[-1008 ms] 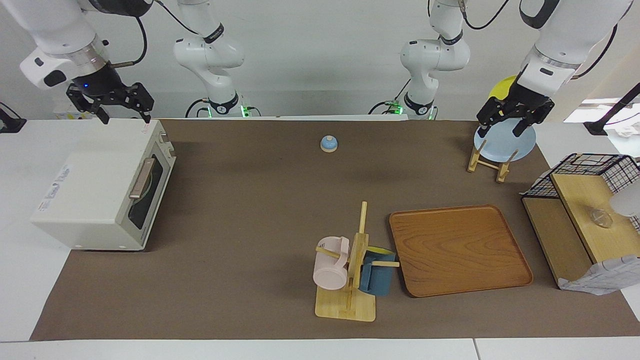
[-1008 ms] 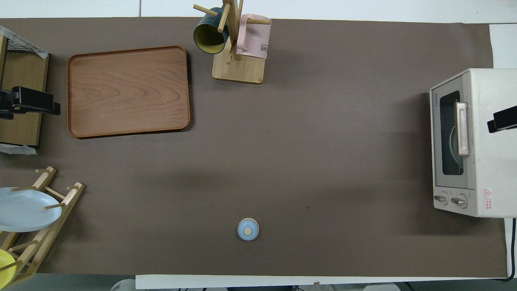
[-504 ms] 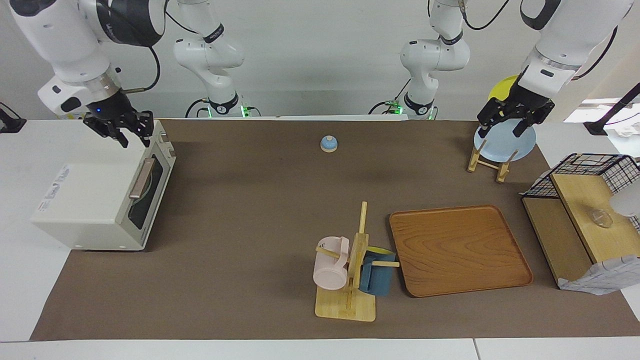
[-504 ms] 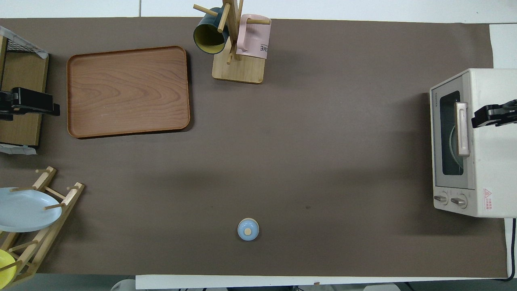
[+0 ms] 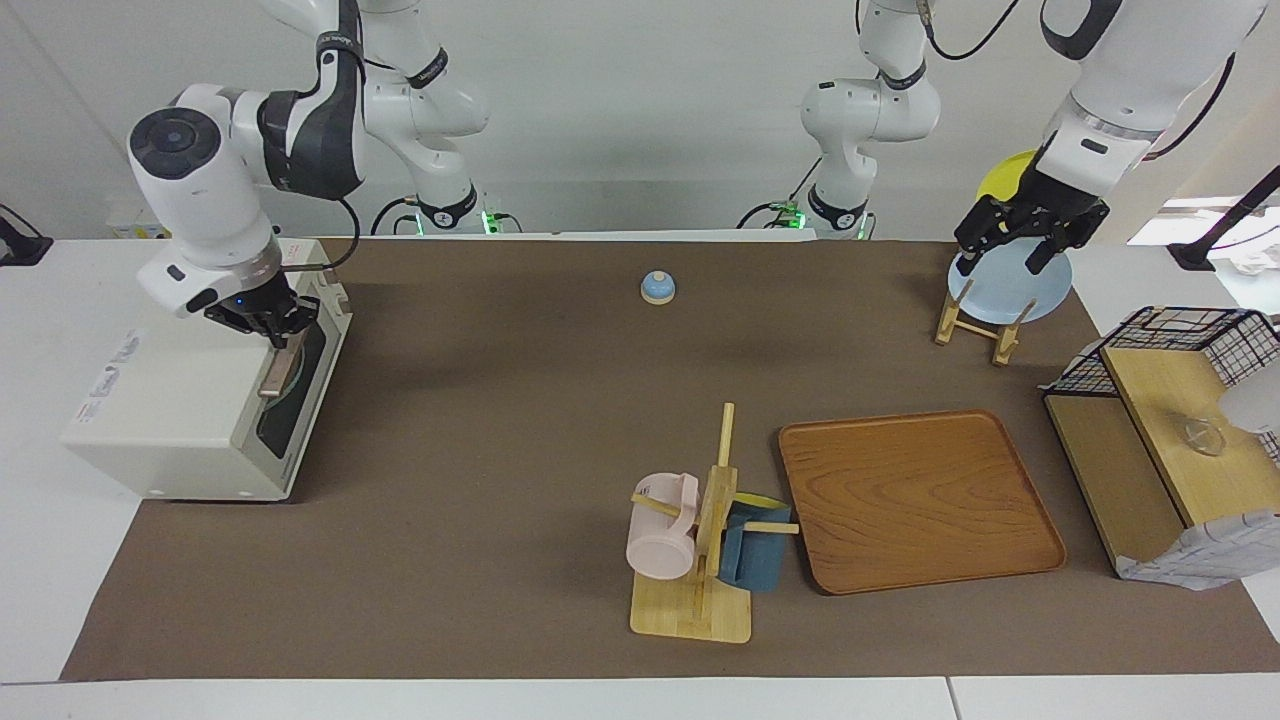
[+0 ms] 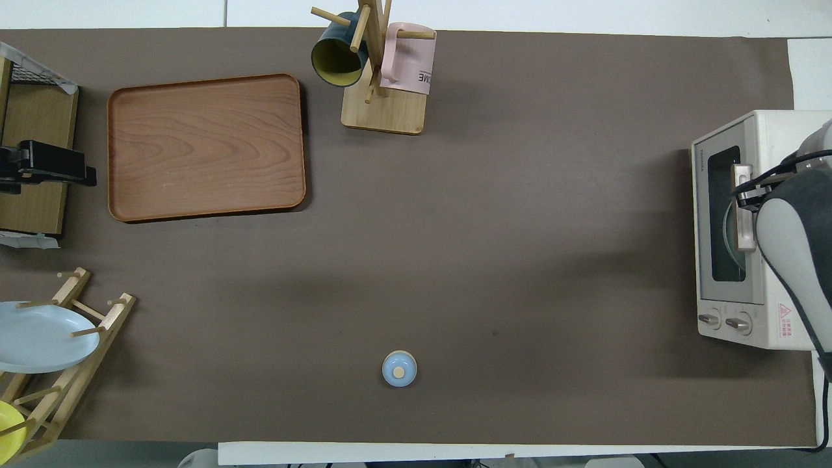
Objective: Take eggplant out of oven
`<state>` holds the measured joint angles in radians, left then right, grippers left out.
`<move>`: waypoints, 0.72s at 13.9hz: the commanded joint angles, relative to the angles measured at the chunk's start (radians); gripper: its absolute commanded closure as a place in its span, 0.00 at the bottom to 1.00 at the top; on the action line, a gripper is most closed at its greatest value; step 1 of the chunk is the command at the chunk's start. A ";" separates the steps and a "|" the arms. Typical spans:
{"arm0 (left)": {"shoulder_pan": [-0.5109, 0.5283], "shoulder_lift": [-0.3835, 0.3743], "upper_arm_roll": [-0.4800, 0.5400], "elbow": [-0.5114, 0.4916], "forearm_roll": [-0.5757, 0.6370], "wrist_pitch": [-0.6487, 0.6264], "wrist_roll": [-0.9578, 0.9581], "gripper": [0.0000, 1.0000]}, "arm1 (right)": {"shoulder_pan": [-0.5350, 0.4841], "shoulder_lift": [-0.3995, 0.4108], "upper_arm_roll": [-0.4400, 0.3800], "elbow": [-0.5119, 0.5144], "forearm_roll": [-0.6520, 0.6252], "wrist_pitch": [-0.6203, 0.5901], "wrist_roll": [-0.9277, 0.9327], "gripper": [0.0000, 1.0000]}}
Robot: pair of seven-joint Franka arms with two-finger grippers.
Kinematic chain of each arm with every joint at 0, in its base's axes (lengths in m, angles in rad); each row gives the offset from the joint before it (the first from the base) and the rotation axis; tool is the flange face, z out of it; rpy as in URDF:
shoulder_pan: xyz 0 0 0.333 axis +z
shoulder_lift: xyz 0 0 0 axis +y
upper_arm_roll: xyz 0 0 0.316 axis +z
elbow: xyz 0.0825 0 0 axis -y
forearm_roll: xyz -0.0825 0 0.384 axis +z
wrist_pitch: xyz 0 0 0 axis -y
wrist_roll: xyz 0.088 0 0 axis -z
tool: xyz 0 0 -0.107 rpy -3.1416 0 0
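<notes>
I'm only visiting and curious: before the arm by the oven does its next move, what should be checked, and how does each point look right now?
1. Oven door shut, so it must be opened first: ok.
2. Right gripper is at the door handle: ok.
3. Firm hold on the handle: cannot tell.
4. Eggplant seen inside: cannot tell; only a pale round rim shows through the glass.
5. Mat in front of the door bare, so the door can swing down: ok.
6. Left gripper waits over the plate rack, out of the way: ok.

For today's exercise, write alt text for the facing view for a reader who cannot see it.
The right gripper is down at the handle of the closed oven. The left gripper waits over a blue plate in a rack. A wooden tray sits beside a mug stand.
</notes>
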<state>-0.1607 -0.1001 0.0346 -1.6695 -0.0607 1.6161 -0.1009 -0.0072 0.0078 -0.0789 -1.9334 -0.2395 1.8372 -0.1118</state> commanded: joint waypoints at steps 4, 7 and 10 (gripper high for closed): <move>0.010 -0.012 -0.001 -0.009 -0.011 -0.013 -0.002 0.00 | 0.021 0.063 0.008 -0.019 -0.029 0.066 0.061 1.00; 0.010 -0.012 -0.001 -0.009 -0.011 -0.013 -0.002 0.00 | 0.102 0.122 0.008 -0.021 -0.018 0.122 0.154 1.00; 0.010 -0.012 -0.001 -0.009 -0.011 -0.013 -0.003 0.00 | 0.131 0.185 0.010 -0.021 -0.006 0.192 0.194 1.00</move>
<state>-0.1606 -0.1001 0.0346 -1.6695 -0.0607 1.6157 -0.1009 0.1367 0.0998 -0.0550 -1.9586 -0.2347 1.9183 0.0720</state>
